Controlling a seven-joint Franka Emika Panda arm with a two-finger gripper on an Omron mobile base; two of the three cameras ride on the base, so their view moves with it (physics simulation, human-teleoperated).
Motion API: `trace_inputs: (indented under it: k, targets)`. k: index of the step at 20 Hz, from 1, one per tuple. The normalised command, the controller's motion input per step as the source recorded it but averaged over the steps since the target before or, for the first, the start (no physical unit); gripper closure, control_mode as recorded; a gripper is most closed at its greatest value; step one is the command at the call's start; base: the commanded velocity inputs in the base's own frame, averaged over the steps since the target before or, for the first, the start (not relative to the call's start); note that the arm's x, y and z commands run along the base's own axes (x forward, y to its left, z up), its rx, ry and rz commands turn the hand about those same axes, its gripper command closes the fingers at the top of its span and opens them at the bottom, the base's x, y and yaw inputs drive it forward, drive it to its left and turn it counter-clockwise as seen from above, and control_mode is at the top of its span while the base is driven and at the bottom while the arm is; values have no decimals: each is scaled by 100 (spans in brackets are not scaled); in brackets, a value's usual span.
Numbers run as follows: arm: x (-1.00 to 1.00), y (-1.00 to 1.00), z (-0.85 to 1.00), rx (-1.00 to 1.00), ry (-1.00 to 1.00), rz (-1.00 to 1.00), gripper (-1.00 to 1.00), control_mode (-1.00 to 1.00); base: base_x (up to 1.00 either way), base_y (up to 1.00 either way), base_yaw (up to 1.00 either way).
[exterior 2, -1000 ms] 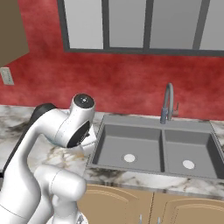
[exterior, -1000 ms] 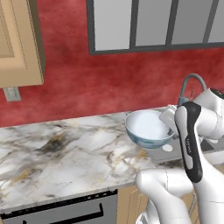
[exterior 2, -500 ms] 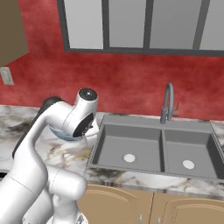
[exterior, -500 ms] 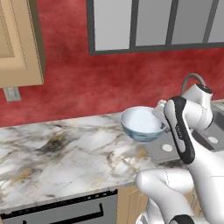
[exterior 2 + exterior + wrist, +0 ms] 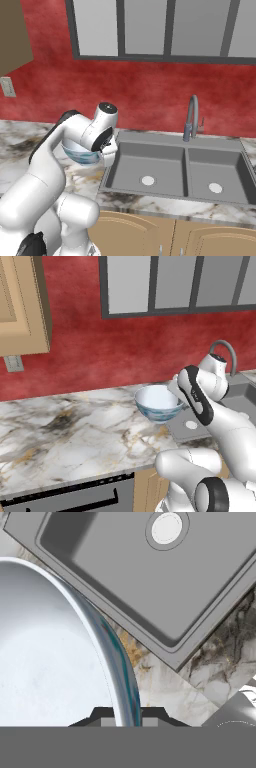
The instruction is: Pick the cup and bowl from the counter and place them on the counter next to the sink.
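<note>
Pinching the bowl [image 5: 158, 403] rim, the tool [image 5: 126, 714] holds it over the counter [image 5: 75, 436] (sink [image 5: 175, 167] at 3 o'clock).

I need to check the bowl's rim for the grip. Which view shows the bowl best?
The left base view: the whole bowl shows, rim and inside. The right base view has it mostly behind the arm; the hand view crops it to part of the rim and inside.
</note>
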Motion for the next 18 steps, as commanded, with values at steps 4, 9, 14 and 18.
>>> trace_inputs:
  k: [4, 9, 14, 18]
  targets:
    - [8, 15, -40, 0, 4, 0, 100, -100, 0, 0, 0]
    - [9, 17, -47, 0, 0, 0, 100, -100, 0, 0, 0]
    - [6, 16, -58, 0, 0, 0, 100, -100, 0, 0, 0]
    - [7, 3, -47, 0, 0, 0, 100, -100, 0, 0, 0]
